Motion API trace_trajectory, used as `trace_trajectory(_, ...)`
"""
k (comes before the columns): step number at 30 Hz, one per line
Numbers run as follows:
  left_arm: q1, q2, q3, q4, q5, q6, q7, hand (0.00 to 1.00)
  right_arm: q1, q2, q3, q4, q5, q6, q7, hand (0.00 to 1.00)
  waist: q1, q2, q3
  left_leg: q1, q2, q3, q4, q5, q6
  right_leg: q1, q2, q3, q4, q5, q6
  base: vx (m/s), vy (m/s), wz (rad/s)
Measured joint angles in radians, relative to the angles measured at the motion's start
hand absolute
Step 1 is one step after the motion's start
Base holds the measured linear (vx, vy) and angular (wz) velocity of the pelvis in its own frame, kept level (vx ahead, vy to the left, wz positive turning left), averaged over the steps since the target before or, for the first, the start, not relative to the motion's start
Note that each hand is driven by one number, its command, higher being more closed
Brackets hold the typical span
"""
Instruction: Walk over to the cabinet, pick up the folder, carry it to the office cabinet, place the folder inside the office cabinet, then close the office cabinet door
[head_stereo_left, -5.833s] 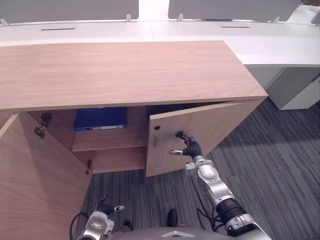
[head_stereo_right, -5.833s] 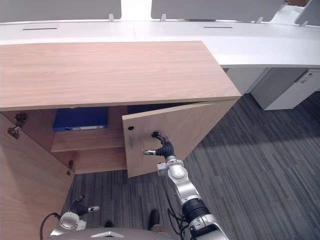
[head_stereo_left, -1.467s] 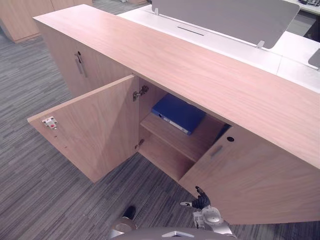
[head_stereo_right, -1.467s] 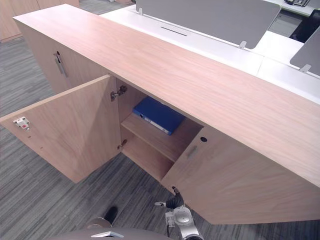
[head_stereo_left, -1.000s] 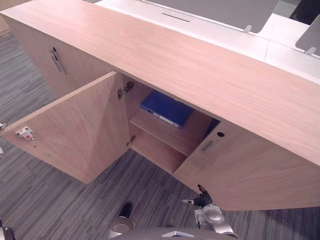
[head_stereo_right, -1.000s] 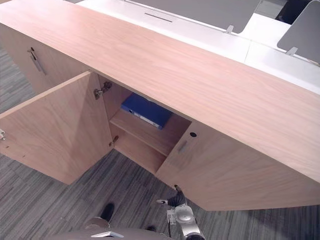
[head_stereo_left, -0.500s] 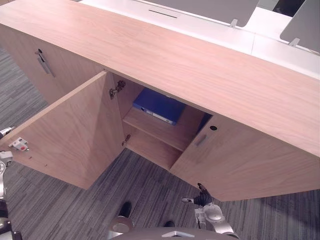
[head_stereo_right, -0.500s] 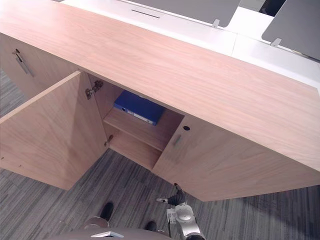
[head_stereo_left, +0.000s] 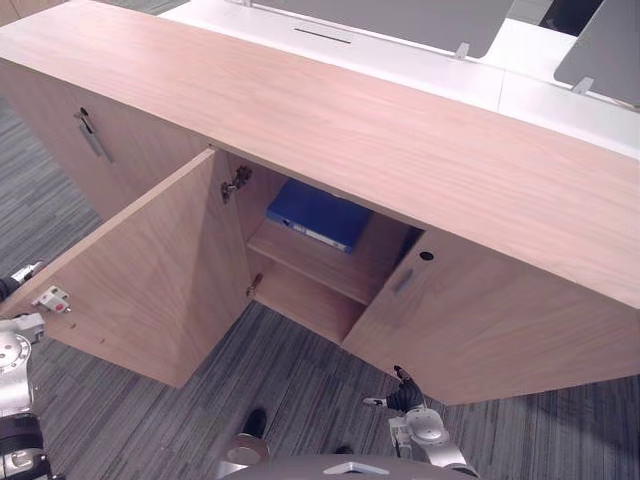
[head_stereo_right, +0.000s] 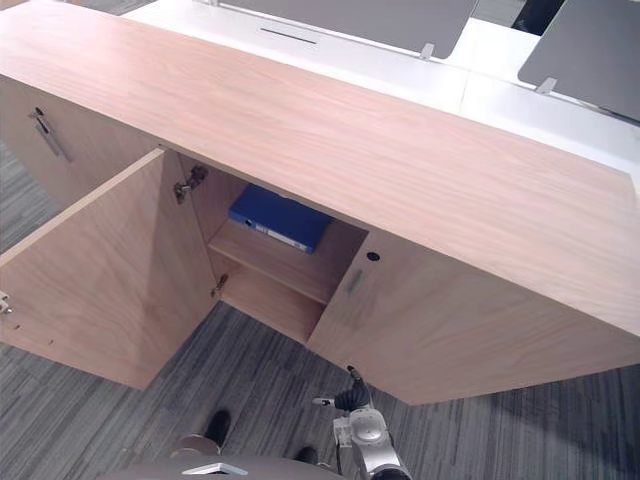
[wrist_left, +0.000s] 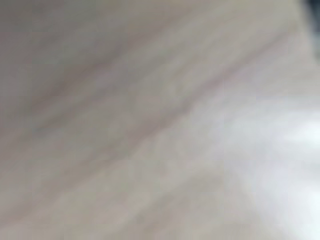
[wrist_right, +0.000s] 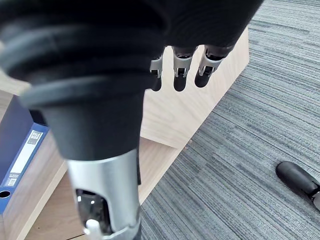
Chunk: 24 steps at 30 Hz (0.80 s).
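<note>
Left eye view is showing the blue folder (head_stereo_left: 320, 213) lying flat on the upper shelf (head_stereo_left: 300, 262) inside the office cabinet (head_stereo_left: 330, 120), at the frame's centre. Its long axis is running along the shelf front from upper left to lower right, with the spine facing out.

My right robot hand (head_stereo_left: 402, 397) is hanging low at bottom centre, fingers relaxed and holding nothing. The folder is lying up and to the left of it, beside the right door (head_stereo_left: 480, 320), which is standing shut.

The left door (head_stereo_left: 150, 280) is standing wide open toward the lower left. My left robot hand (head_stereo_left: 8, 288) is sitting at the frame's left edge, just beside that door's free edge. I cannot tell how its fingers are set; the left wrist view is looking at pale wood grain from very close.

I am judging the left robot hand the nearer one for pushing that door shut. The carpeted floor (head_stereo_left: 300, 380) in front is lying open for the swing, and the folder is sitting back from the shelf front, out of the door's path.
</note>
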Motion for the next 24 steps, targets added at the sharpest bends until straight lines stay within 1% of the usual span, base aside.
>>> trace_trajectory(5, 0.013, -0.042, 0.004, -0.019, -0.053, -0.019, 0.001, 0.00, -0.001, -0.001, 0.000, 0.000, -0.001, 0.010, 0.000, 0.00, -0.001, 0.000, 0.000, -0.001, -0.003, 0.001, 0.000, 0.000, -0.001, 0.002, -0.003, 0.002, -0.012, 0.007, 0.007, 0.00, 0.004, -0.01)
trace_trajectory(9, 0.058, -0.128, 0.000, -0.080, -0.109, -0.032, -0.002, 0.00, -0.003, -0.003, -0.004, 0.000, -0.001, 0.013, 0.000, 0.00, -0.005, 0.000, 0.000, -0.003, -0.011, 0.001, 0.000, 0.000, -0.001, 0.002, -0.010, 0.003, -0.016, 0.007, 0.010, 0.00, 0.008, 0.01)
trace_trajectory(10, 0.073, -0.159, -0.004, -0.078, -0.139, -0.036, -0.002, 0.00, -0.008, -0.002, -0.007, 0.000, -0.001, 0.013, 0.001, 0.00, -0.014, -0.001, 0.001, -0.004, -0.015, 0.000, 0.000, 0.000, 0.000, 0.002, -0.015, 0.003, -0.016, 0.007, 0.011, 0.00, 0.039, 0.02)
trace_trajectory(11, 0.079, -0.180, -0.004, -0.078, -0.162, -0.041, -0.002, 0.00, -0.009, -0.003, -0.010, 0.000, -0.001, 0.013, 0.000, 0.00, -0.017, -0.002, 0.002, -0.004, -0.017, 0.000, 0.000, 0.000, 0.000, 0.002, -0.017, 0.003, -0.016, 0.008, 0.013, 0.01, 0.038, 0.01)
trace_trajectory(12, 0.089, -0.215, -0.011, -0.076, -0.208, -0.044, -0.002, 0.00, -0.010, -0.002, -0.012, 0.000, -0.001, 0.013, 0.001, 0.00, -0.020, -0.006, 0.005, -0.005, -0.020, 0.001, 0.000, -0.001, 0.001, 0.002, -0.018, 0.003, -0.016, 0.009, 0.015, 0.00, 0.000, 0.00)
trace_trajectory(13, 0.094, -0.227, -0.016, -0.076, -0.230, -0.044, -0.002, 0.00, -0.011, -0.001, -0.012, 0.000, -0.001, 0.013, 0.001, 0.00, -0.021, -0.010, 0.007, -0.005, -0.021, 0.001, 0.000, -0.001, 0.001, 0.002, -0.018, 0.003, -0.017, 0.009, 0.015, 0.00, 0.000, 0.00)
trace_trajectory(15, 0.114, -0.280, -0.019, -0.076, -0.313, -0.046, -0.003, 0.00, -0.012, 0.003, -0.012, 0.000, -0.002, 0.013, 0.001, 0.00, -0.027, -0.029, 0.017, -0.006, -0.023, 0.001, 0.000, -0.002, 0.003, 0.002, -0.020, 0.004, -0.018, 0.013, 0.009, 0.00, 0.000, 0.00)
trace_trajectory(16, 0.118, -0.290, -0.017, -0.077, -0.329, -0.046, -0.003, 0.00, -0.012, 0.003, -0.012, 0.000, -0.004, 0.013, 0.001, 0.00, -0.028, -0.031, 0.019, -0.007, -0.024, 0.001, 0.000, -0.002, 0.003, 0.002, -0.020, 0.004, -0.019, 0.014, 0.009, 0.00, 0.000, 0.00)
trace_trajectory(18, 0.128, -0.317, -0.011, -0.079, -0.399, -0.050, -0.002, 0.00, -0.012, 0.003, -0.021, 0.000, -0.024, 0.014, 0.001, 0.00, -0.031, -0.036, 0.021, -0.006, -0.025, 0.004, 0.000, 0.001, 0.011, 0.002, -0.020, 0.005, -0.022, 0.019, 0.015, 0.00, 0.000, 0.00)
trace_trajectory(21, 0.142, -0.323, 0.004, -0.082, -0.470, -0.057, -0.001, 0.00, -0.021, 0.003, -0.027, -0.001, -0.032, 0.014, 0.004, 0.00, -0.041, -0.037, 0.020, -0.001, -0.025, 0.010, 0.000, 0.000, 0.013, 0.005, -0.020, 0.010, -0.023, 0.020, 0.015, 0.01, 0.003, -0.04)
trace_trajectory(24, 0.144, -0.335, 0.022, -0.089, -0.478, -0.056, -0.001, 0.00, -0.018, 0.003, -0.029, -0.002, -0.032, 0.015, 0.010, 0.00, -0.044, -0.037, 0.021, 0.000, -0.025, 0.014, 0.000, -0.001, 0.014, 0.005, -0.019, 0.013, -0.023, 0.020, 0.015, 0.00, 0.005, -0.05)
